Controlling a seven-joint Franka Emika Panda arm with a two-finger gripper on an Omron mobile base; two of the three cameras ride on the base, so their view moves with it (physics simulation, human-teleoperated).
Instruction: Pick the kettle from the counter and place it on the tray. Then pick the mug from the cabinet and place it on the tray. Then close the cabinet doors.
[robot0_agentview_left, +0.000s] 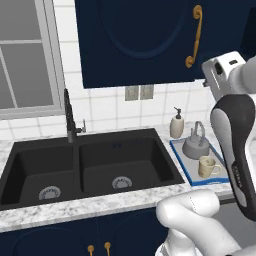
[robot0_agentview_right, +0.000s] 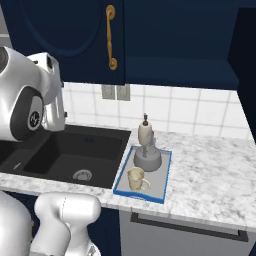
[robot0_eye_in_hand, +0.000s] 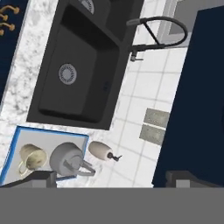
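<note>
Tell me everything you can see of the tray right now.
The tray is a flat rectangle with a grey floor and a bright blue rim, lying level on the speckled counter just right of the black sink. The grey kettle stands upright on its rear half, and the cream mug stands upright on its front half, handle pointing right. A cream soap dispenser stands on the counter just behind its back edge; contact there cannot be judged. The material cannot be told.

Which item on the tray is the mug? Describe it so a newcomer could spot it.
Start at the black double sink; just right of it on the speckled counter lies the blue-rimmed tray. The mug sits at its near end: small, cream, open-topped, with a side handle, unlike the grey kettle behind it or the soap dispenser off the tray.
</note>
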